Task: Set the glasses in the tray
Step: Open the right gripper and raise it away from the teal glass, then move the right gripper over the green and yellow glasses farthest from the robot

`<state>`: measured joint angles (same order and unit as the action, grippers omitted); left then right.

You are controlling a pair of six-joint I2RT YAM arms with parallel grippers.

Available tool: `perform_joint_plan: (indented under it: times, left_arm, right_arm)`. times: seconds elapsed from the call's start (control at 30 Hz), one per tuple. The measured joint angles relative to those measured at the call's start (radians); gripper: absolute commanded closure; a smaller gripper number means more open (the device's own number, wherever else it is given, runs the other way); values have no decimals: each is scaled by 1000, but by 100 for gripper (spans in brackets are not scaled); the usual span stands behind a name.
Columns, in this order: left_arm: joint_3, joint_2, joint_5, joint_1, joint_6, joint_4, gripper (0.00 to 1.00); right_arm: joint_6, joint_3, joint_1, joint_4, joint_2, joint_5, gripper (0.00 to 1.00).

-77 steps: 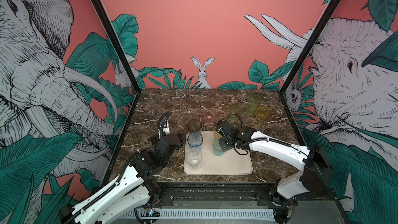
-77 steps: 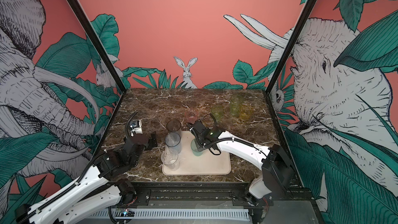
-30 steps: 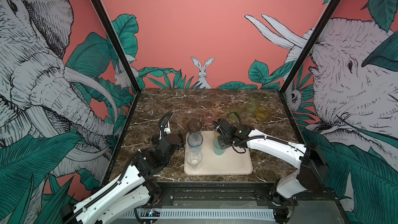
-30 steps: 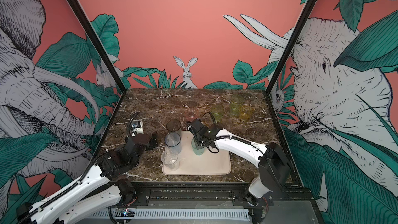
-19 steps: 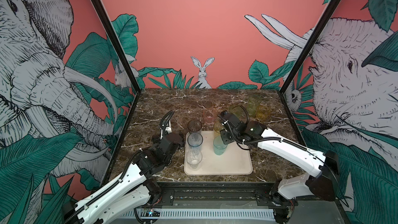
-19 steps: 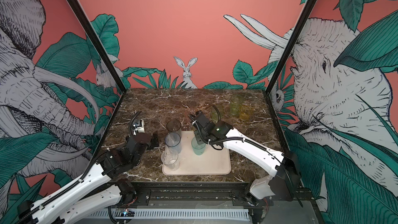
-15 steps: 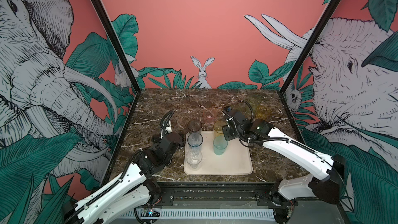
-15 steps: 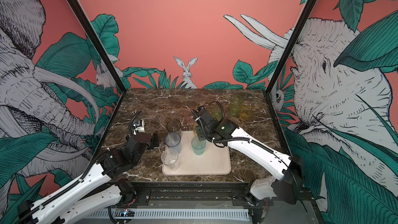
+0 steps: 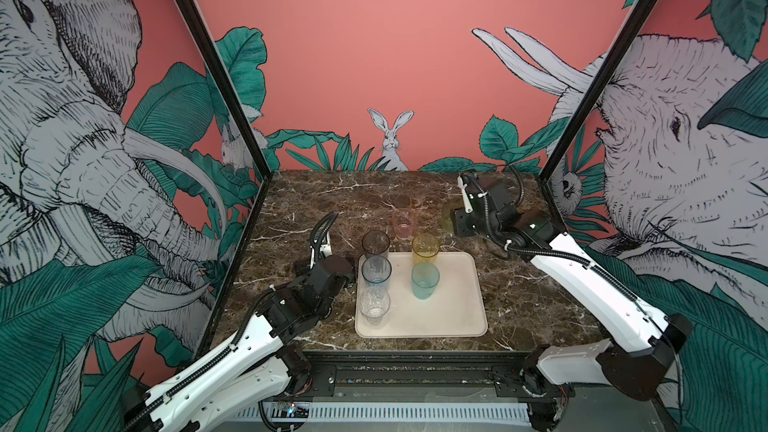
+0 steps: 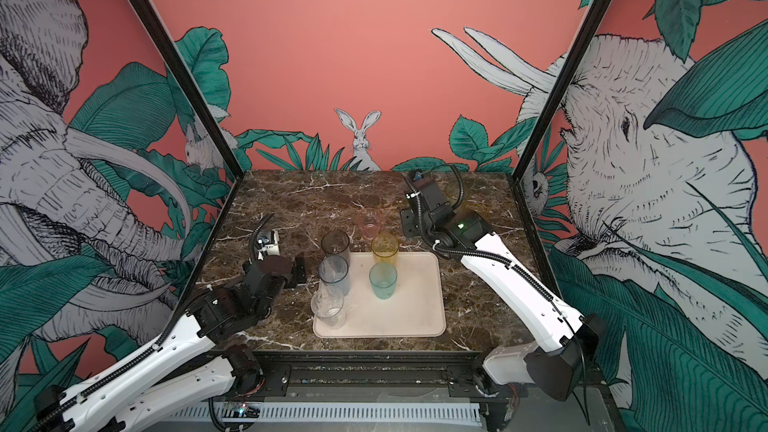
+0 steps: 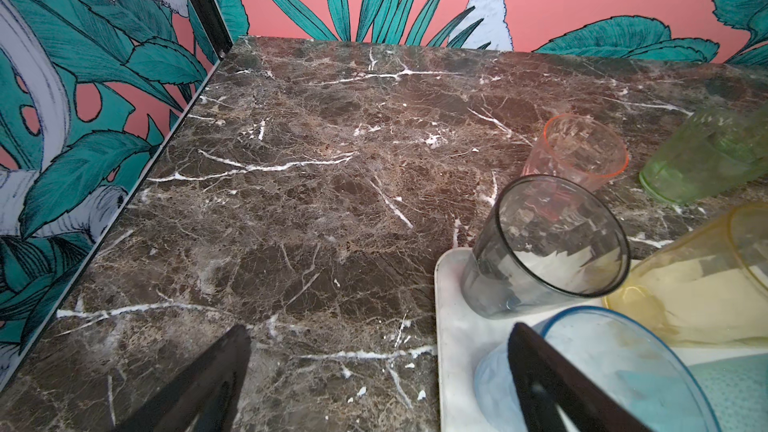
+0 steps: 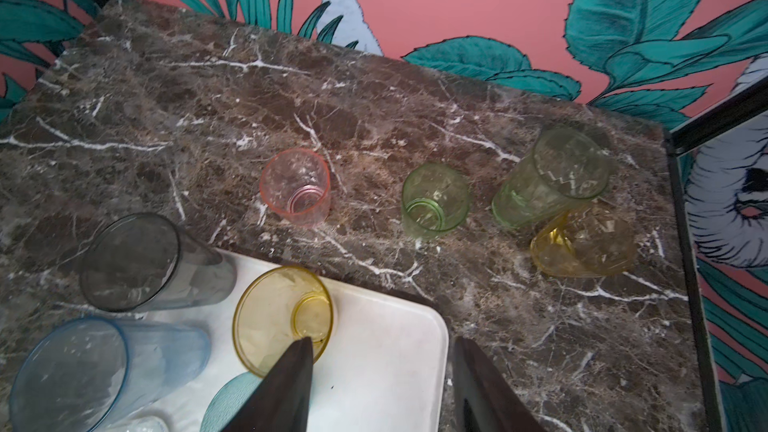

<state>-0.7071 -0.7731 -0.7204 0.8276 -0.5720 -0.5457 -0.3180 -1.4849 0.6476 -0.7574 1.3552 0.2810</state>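
The cream tray holds a smoky grey glass, a blue glass, a clear glass, a tall amber glass and a teal glass. On the marble stand a pink glass, a short green glass, a tall green glass and a short amber glass. My right gripper hangs open and empty above the tray's far right corner. Left of the tray, my left gripper stands wide open beside the blue glass, holding nothing.
Black frame posts and printed walls close the marble table on the left, back and right. The right arm slants over the table's right side and hides most of the back-right glasses in both top views.
My right gripper has let go of the teal glass on the tray, risen and swung back toward the far right, its jaws widening. The left arm has barely moved.
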Motion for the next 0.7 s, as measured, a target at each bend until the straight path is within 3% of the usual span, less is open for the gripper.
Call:
perform_joint_plan:
  times: [0.7]
  left_arm:
    - [-26, -27, -89, 0, 107, 43, 2]
  right_arm:
    - [31, -102, -465, 28, 168, -143, 38]
